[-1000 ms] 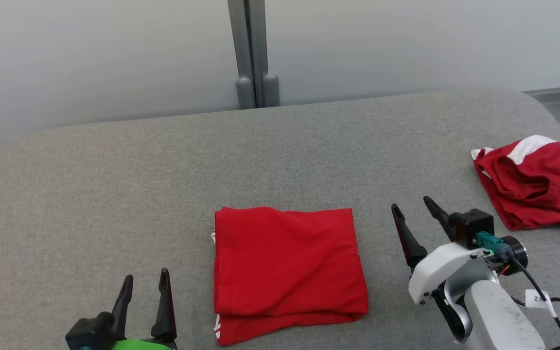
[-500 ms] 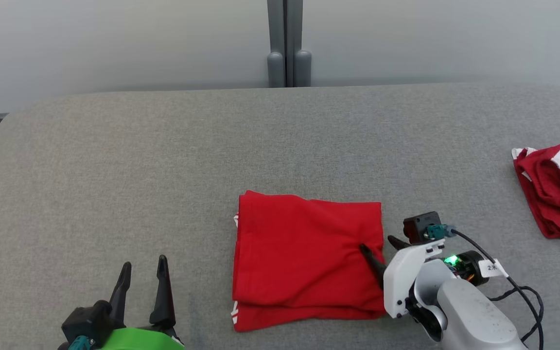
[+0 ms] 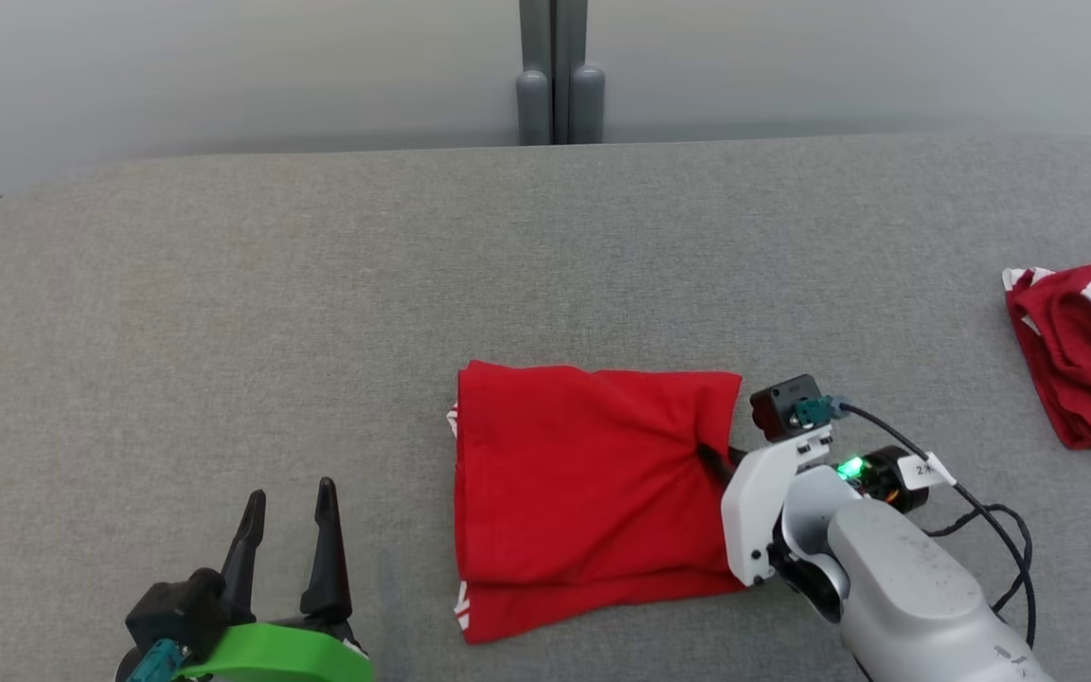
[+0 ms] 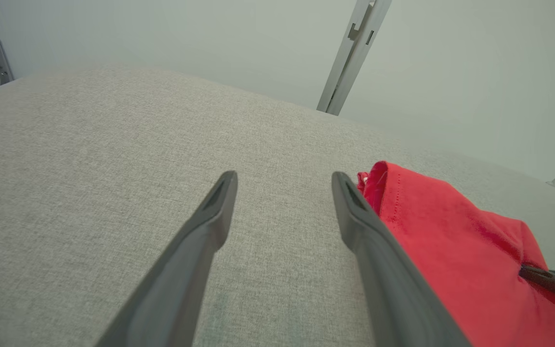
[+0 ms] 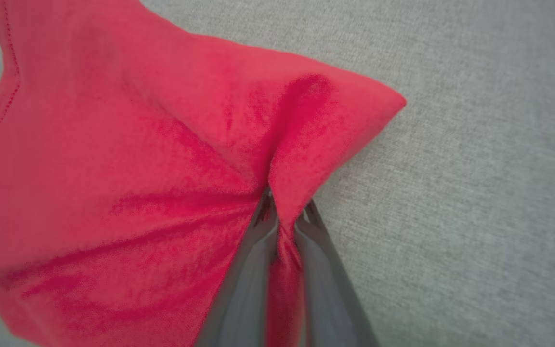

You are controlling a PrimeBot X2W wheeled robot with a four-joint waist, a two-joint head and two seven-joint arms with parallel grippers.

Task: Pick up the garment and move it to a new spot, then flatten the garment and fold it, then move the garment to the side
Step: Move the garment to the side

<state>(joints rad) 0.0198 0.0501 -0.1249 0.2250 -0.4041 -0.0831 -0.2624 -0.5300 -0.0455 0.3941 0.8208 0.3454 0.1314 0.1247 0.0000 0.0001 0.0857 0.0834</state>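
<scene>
folded red garment lies on the table, toward the near middle, layers stacked fairly square. right jaws clenched on a pinch of cloth at its right edge (fabric puckers toward the grip in the right wrist view), probably a low edge hold so the stack can be slid sideways without unfolding. left jaws released, parked to the garment's left and clear of it; a second red garment sits well apart at the far right.
</scene>
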